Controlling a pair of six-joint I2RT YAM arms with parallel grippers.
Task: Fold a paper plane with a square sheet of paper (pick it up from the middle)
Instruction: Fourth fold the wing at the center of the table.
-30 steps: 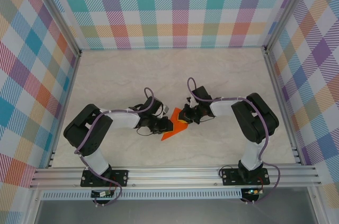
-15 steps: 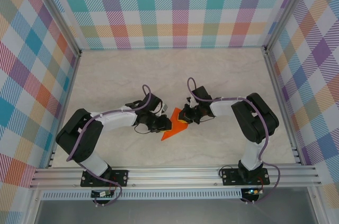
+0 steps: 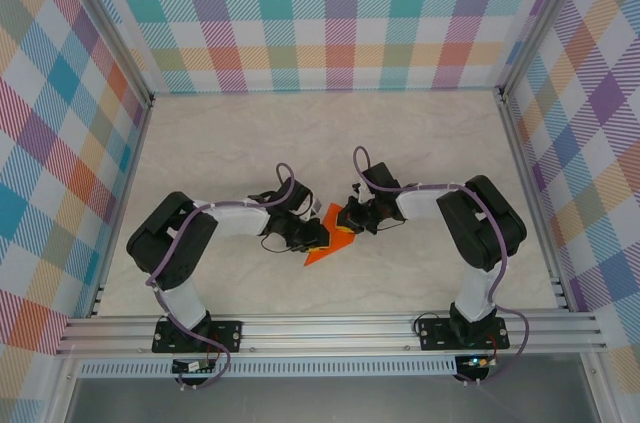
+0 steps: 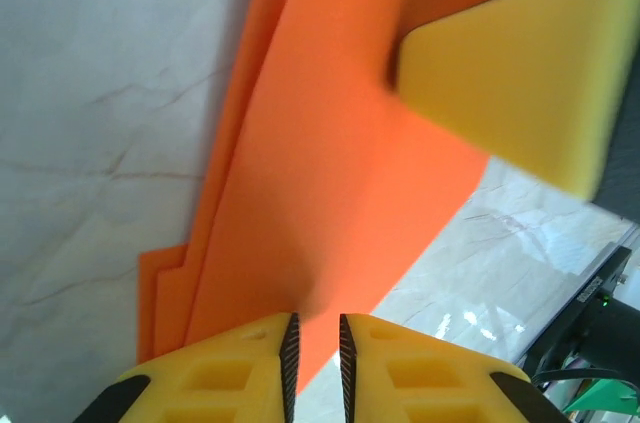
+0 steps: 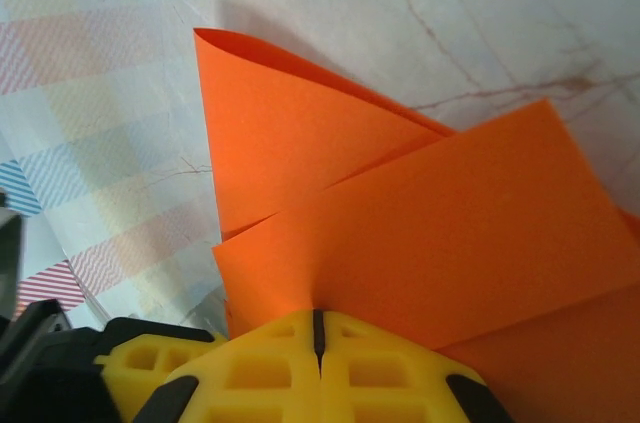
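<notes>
The square sheet of paper (image 3: 322, 249) is a creased, pointed orange shape lying mid-table between the two arms. My right gripper (image 3: 347, 223) is on its upper right part. In the right wrist view the right gripper (image 5: 318, 318) is shut, with its tips pressing down on the folded paper (image 5: 420, 233). My left gripper (image 3: 314, 235) sits at the paper's left edge. Seen from the left wrist, the left gripper (image 4: 315, 328) stands a narrow gap apart, its tips against the layered paper (image 4: 330, 163). The right gripper's yellow finger (image 4: 520, 73) rests on the far end.
The pale marble tabletop (image 3: 220, 153) spreads out behind and to both sides of the arms. Plaid walls (image 3: 330, 13) close in the back and sides. An aluminium rail (image 3: 330, 328) runs along the near edge by the arm bases.
The left arm's elbow swung out to the left and came back, and its gripper edged slightly right along the paper. The right arm and the paper stayed put.
</notes>
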